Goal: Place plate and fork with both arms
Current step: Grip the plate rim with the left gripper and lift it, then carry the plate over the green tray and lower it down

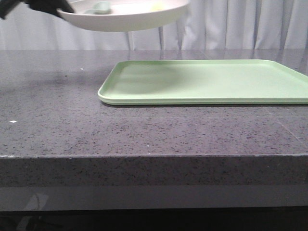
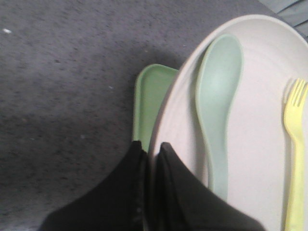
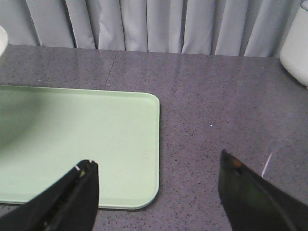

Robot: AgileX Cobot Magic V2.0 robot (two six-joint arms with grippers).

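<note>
While my left pincer [image 2: 153, 150] pinches the plate [image 2: 255, 125] by its raised rim, the plate hangs in the air above the near-left corner of the green tray [image 1: 211, 79], carrying the yellow fork [image 2: 294, 159] and a grey-green spoon [image 2: 217, 106]. It looks light and stiff but smooth, so I judge an edge grip could let it tip and slide the cutlery. My right pincer [image 3: 159, 192] is spread wide and holds nothing, by the tray's right edge. The fork is thin; I would take it across the handle.
</note>
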